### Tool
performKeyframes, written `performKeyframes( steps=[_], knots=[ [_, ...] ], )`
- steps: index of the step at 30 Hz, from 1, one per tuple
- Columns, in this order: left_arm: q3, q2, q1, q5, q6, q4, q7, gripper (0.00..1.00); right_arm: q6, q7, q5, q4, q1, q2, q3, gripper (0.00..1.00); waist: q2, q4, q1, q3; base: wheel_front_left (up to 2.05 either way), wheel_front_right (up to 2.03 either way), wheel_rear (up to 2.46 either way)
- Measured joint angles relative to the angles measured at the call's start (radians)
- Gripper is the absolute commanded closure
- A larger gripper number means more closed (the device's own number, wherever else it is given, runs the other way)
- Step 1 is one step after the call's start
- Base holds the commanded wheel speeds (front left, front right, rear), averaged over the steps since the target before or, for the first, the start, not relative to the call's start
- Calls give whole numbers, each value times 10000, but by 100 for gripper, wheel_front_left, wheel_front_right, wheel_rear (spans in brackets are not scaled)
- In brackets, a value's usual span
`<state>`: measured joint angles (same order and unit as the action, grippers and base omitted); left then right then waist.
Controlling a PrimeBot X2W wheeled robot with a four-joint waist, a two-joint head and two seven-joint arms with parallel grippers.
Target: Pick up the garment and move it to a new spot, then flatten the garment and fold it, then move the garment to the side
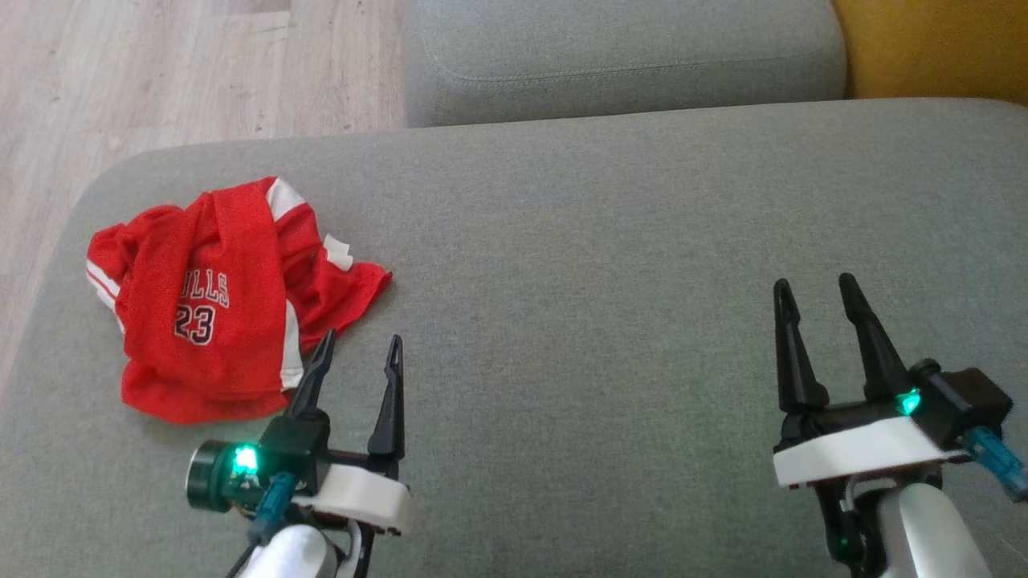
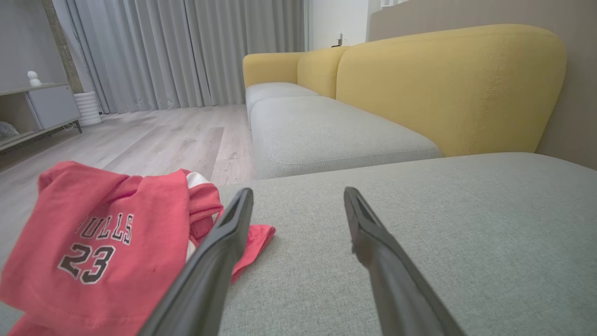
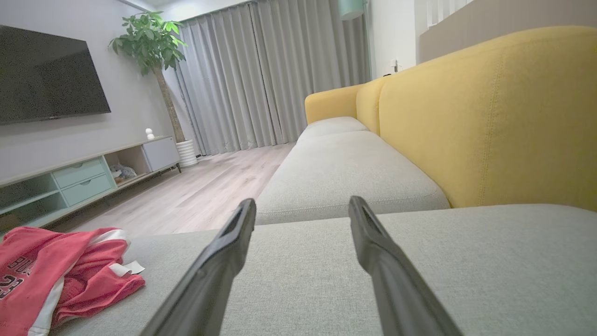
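The garment (image 1: 217,301) is a crumpled red jersey with white trim and the number 23, lying in a heap on the left part of the grey sofa seat (image 1: 578,265). My left gripper (image 1: 360,343) stands open just right of its lower edge, the left fingertip close to the cloth, nothing between the fingers. In the left wrist view the garment (image 2: 93,247) lies left of the open left gripper (image 2: 298,193). My right gripper (image 1: 815,287) hangs open far to the right over bare cushion. The right wrist view has the garment (image 3: 60,275) at lower left and the open right gripper (image 3: 302,205).
The seat's rounded left edge drops to a wooden floor (image 1: 161,72). A second grey cushion (image 1: 626,56) lies beyond, with a yellow backrest (image 1: 940,44) at the far right. Bare cushion stretches between the two grippers. A TV cabinet (image 3: 84,177) stands across the room.
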<state>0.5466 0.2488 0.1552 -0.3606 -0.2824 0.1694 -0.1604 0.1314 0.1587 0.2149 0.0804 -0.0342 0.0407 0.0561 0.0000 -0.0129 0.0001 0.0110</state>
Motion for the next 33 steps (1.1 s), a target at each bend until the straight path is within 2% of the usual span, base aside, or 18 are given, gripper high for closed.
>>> performKeyframes(
  steps=[8, 10, 17, 20, 26, 33],
  knots=[
    [6, -59, 11, -278, 25, -282, -190, 0, 0, 240, -828, -109, 9, 4, 105, 0, 0, -8, 0, -8, 0, 0, 0],
    [-305, -205, -43, -566, 244, -575, -309, 0, 0, 328, -748, -132, 25, 6, 121, 0, 0, -28, 0, 4, 0, 0, 0],
    [-978, -468, -539, -579, 838, -686, -500, 0, 0, 525, -15, 178, 53, 8, 79, 0, 0, -60, 0, 41, 0, 0, 0],
    [-1103, -627, -671, -407, 1185, -339, -548, 0, 0, 556, 127, 510, 59, 8, 65, 0, 0, -61, 0, 60, 0, 0, 0],
    [-1296, -823, -724, 410, 1599, 86, -715, 0, 0, 723, 497, 1072, 58, 8, 90, 0, 0, -69, 0, 52, 0, 0, 0],
    [-1325, -1089, -750, 1243, 1933, 585, -918, 0, 0, 894, -56, 1501, 50, 10, 412, 0, 0, -86, 0, -14, 0, 0, 0]
  ],
)
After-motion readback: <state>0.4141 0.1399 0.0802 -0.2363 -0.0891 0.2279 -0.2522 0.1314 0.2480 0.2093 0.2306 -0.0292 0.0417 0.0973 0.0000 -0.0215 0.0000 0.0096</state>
